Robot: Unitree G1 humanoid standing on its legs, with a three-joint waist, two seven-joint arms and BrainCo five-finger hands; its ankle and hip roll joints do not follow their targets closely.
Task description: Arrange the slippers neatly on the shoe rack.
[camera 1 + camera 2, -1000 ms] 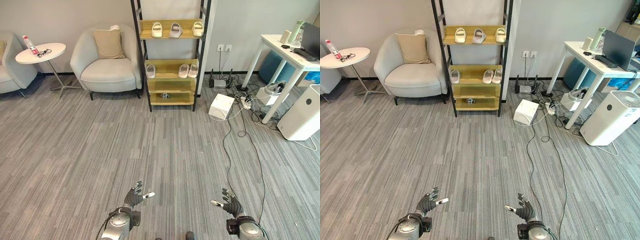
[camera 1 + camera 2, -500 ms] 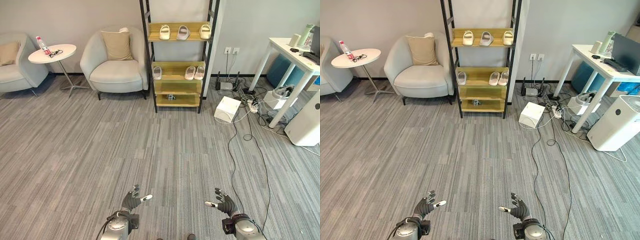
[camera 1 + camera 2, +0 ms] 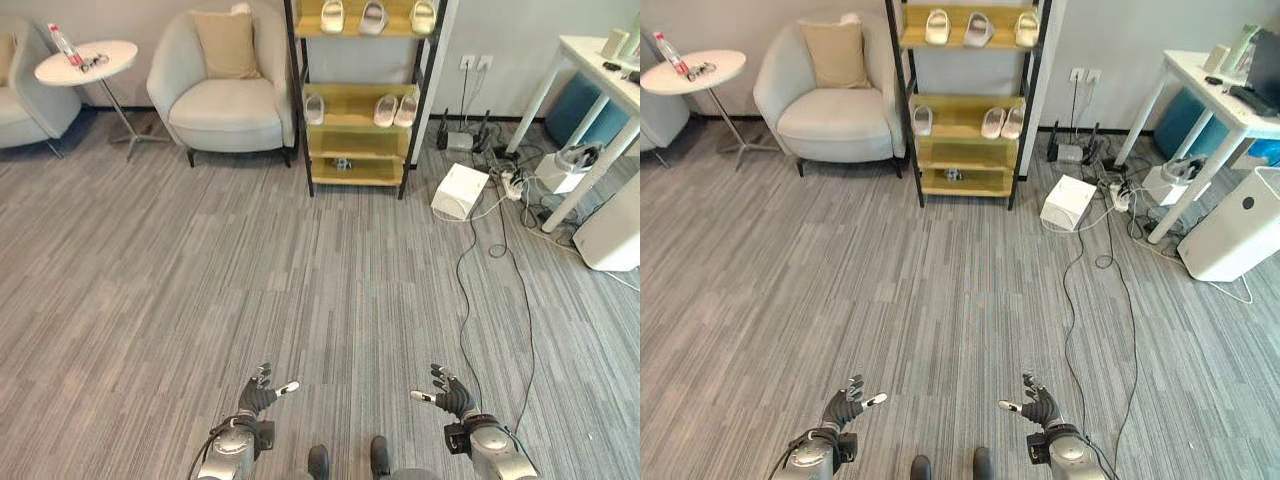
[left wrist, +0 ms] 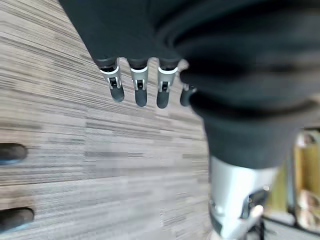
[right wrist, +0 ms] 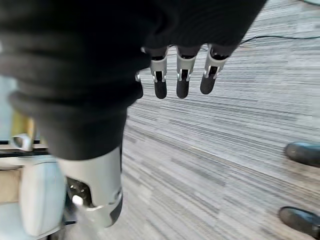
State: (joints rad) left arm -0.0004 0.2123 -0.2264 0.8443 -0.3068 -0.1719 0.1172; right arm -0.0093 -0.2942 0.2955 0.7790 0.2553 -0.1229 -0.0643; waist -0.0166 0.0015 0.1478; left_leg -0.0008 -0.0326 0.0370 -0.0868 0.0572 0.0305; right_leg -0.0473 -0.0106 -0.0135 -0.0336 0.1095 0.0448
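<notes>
left eye view: both hands (image 3: pixel 262 392) (image 3: pixel 447 394) spread, empty; shoe rack (image 3: pixel 362 95) apparently far ahead.

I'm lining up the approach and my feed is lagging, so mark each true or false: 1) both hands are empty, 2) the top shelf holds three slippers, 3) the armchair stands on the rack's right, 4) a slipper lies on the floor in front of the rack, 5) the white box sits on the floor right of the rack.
1) True: left hand and right hand are open, holding nothing.
2) True: three slippers on the top shelf of the shoe rack.
3) False: the armchair is on its left.
4) False: no slipper there; they sit on shelves.
5) True: white box.
</notes>
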